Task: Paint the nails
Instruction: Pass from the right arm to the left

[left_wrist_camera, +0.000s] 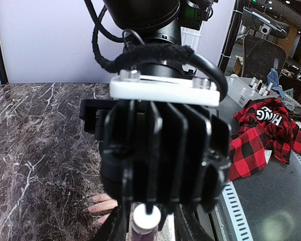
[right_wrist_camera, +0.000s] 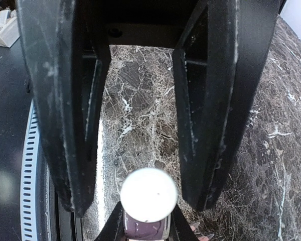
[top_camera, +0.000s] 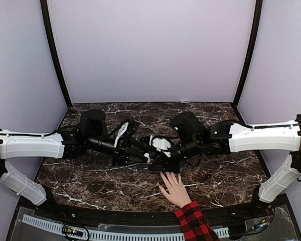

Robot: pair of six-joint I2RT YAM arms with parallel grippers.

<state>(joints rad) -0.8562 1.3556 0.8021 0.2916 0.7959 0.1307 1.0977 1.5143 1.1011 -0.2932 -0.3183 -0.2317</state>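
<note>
The polish bottle (right_wrist_camera: pixel 145 228) is held tilted above the table with its white cap (right_wrist_camera: pixel 148 195) on, mauve liquid showing in the glass; the right gripper (top_camera: pixel 144 155) clamps its body from both sides; the left gripper hangs above with jaws spread wider than the cap, gripping nothing. The hand (top_camera: pixel 175 190) lies flat on the marble table (top_camera: pixel 226 170) just beside the grippers, fingers pointing at them; the nails (top_camera: pixel 164 176) are too small to make out; the plaid sleeve (top_camera: pixel 193 223) crosses the near edge.
</note>
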